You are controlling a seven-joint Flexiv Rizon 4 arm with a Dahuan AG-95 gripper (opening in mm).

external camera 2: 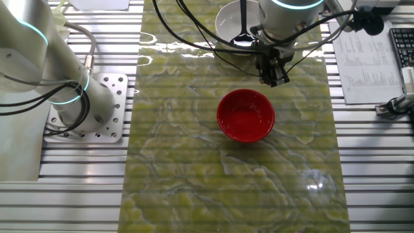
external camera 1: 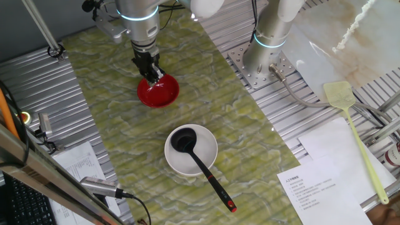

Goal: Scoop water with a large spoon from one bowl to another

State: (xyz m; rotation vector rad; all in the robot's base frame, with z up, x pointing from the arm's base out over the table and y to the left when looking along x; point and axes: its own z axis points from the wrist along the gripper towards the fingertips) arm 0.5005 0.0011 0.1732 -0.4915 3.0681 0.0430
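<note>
surface [external camera 1: 125,94]: green marbled mat, both bowls sit on it, well apart
white bowl [external camera 1: 206,159]: large spoon [external camera 1: 199,160] parked in it, scoop inside, red-tipped handle poking out over the rim
red bowl [external camera 2: 246,115]: looks glossy, can't tell if there's water in it
gripper [external camera 2: 274,75]: hanging over the red bowl's rim, holding nothing; spread or pressed together, can't tell
progress: either not started or just finished, spoon's untouched right now

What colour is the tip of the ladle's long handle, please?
Red; the black ladle resting in the plain white round bowl shows it best in the one fixed view.
</note>
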